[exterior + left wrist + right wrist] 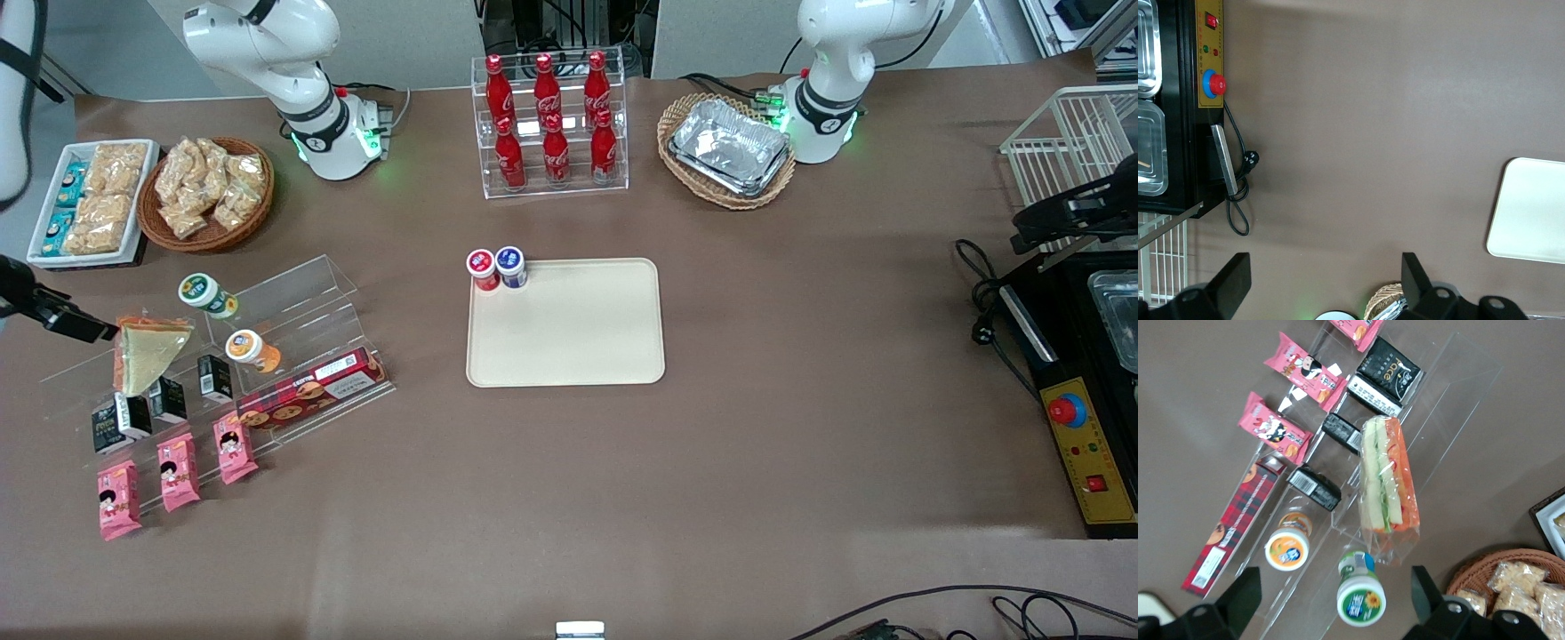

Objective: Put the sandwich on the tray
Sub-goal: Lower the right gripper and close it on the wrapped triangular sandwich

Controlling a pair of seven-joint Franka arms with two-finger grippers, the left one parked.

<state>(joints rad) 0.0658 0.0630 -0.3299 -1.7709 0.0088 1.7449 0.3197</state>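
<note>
The gripper (1331, 603) is hanging above the clear plastic display stand (293, 302), with its jaws spread wide and nothing between them. This looks like the approach step: the sandwich (1388, 475) is not yet being touched, and the tray (569, 356) is waiting well apart, toward the middle of the table.

The sandwich is lying just ahead of the open jaws, roughly in line with the gap between them, resting tilted on an upper step of the stand. It is a triangular wedge in crinkly clear wrap, showing pale bread, green leaves and an orange-red layer along its cut edge. A green-lidded cup (1361, 595) is sitting beside the sandwich, and an orange-lidded cup (1287, 549) is lying nearby.

The next move probably calls for reaching down and closing across the wedge's soft, slippery thickness without crushing it. The tray is smooth, cream-coloured and low-rimmed, with two small capped cups (497, 268) standing in one corner.
</note>
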